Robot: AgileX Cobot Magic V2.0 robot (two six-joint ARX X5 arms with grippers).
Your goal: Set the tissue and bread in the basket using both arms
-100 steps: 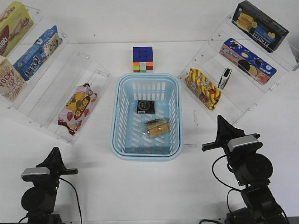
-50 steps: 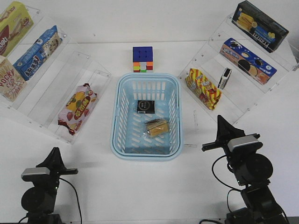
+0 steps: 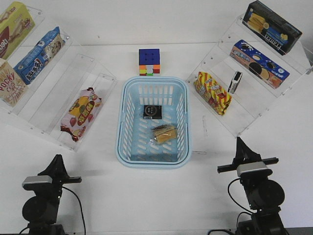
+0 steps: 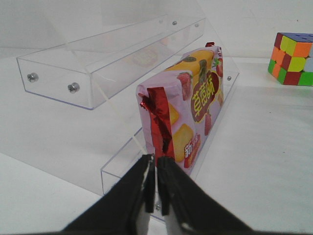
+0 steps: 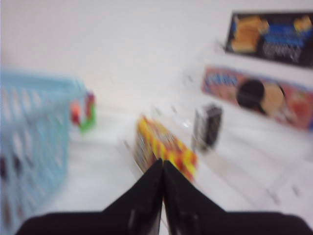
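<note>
The light-blue basket [image 3: 152,163] stands in the middle of the table. The tissue [image 3: 152,111], a flat black pack, lies inside it toward the far end. The wrapped bread [image 3: 164,133] lies inside too, just nearer and to the right of it. My left gripper [image 3: 57,161] is low at the front left, shut and empty, pointing at the strawberry snack bag [image 4: 188,107]. My right gripper [image 3: 240,144] is at the front right, shut and empty, clear of the basket. The right wrist view is blurred; the basket wall [image 5: 29,132] shows at its side.
Clear acrylic shelves flank the basket. The left one [image 3: 93,73] holds the strawberry bag [image 3: 81,112] and snack boxes. The right one [image 3: 254,105] holds a red-yellow bag [image 3: 212,92], a small upright black pack [image 3: 235,82] and cookie boxes. A colour cube [image 3: 149,62] sits behind the basket.
My right arm has pulled back toward the table's front and swung a little right, so its gripper sits lower in the front view. The left arm and the basket's contents are unchanged.
</note>
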